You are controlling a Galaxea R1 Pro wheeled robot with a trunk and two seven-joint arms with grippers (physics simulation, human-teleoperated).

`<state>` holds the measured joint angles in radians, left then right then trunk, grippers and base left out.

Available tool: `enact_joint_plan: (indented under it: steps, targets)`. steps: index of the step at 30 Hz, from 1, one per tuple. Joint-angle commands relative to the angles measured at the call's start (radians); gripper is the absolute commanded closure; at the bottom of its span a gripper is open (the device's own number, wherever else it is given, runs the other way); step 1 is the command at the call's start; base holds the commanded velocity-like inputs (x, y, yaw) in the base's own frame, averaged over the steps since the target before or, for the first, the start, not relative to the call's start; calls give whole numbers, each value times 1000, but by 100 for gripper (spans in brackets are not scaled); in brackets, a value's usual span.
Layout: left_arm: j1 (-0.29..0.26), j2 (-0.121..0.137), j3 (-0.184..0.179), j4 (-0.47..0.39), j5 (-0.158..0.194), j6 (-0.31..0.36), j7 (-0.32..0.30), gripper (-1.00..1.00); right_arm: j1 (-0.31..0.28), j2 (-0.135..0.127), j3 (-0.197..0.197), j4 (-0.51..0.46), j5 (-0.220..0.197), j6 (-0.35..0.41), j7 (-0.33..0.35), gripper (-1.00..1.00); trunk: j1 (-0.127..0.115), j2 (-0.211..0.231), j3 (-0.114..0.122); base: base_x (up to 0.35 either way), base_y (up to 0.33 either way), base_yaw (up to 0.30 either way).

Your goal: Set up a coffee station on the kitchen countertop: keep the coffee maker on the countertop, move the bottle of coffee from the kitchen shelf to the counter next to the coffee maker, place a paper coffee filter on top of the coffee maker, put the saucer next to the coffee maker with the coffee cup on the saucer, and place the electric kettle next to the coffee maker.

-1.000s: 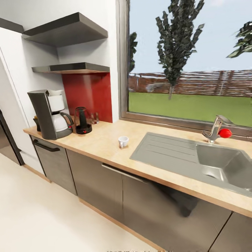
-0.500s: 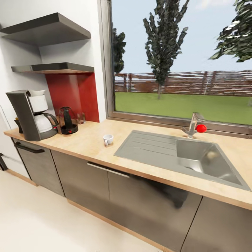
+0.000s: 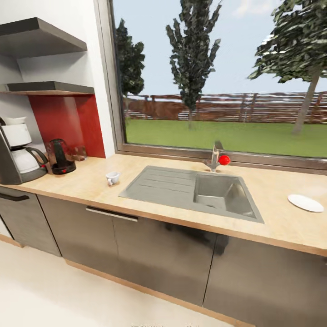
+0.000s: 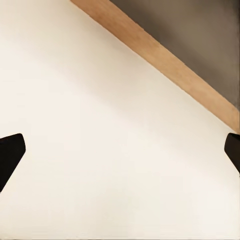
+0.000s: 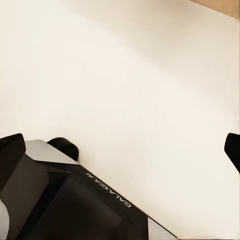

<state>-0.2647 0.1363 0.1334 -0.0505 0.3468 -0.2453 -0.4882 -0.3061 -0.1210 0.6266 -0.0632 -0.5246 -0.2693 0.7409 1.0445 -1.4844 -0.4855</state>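
Through the left wrist camera we see our left gripper (image 4: 120, 155) with its two dark fingertips (image 4: 10, 155) spread to opposite borders of the picture, released and holding nothing, over pale cream floor (image 4: 100, 125); a tan plinth strip (image 4: 165, 62) and grey cabinet front (image 4: 200, 30) cross one corner. Through the right wrist camera our right gripper (image 5: 120, 150) is likewise spread wide and empty above the same floor, with our own dark base (image 5: 65, 205) showing beneath it.

The head camera gives what the wrist cameras do not: a long stretch of the kitchen countertop (image 3: 91, 181). At its left end stands one coffee maker (image 3: 16, 154), partly cut by the picture's border, and just beside it, toward the red back panel (image 3: 63, 122), one electric kettle (image 3: 60, 156). One coffee cup (image 3: 112, 178) stands alone on open worktop between the kettle and the sink (image 3: 193, 190), near the sink's drainboard edge. One saucer (image 3: 305, 202) lies far off toward the right end, well apart from the cup, beyond the sink. One tap (image 3: 217, 156) with a red knob stands at the sink's back edge under the window (image 3: 218, 77). Two shelves hang at the left: the kitchen shelf (image 3: 47, 87) and another (image 3: 36, 38) above it. We cannot make out the bottle or the filter.

The front edge of the counter is bare along its visible length, and the floor before the cabinets lies open.
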Motion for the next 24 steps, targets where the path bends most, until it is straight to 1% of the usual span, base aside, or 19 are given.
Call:
enact_joint_plan:
  steps: [1,10,20,24]
  targets:
    - [-1,0,8,1,-3,-2,-6,-100,-1,0,8,0,-7,-4,2,-100,0,-1,-1,-111,-282,-279]
    - [-1,0,8,1,-3,-2,-6,-100,-1,0,8,0,-7,-4,1,-100,0,-1,-1,-86,-290,-282]
    - [-1,-1,8,1,-3,-2,-4,-100,-1,0,8,0,-7,-5,0,-100,0,-1,-1,-18,-299,-280]
    - [-1,-1,8,1,-3,-2,-4,-100,-1,0,8,0,-7,-5,-1,-100,0,-1,-1,-2,-301,-163]
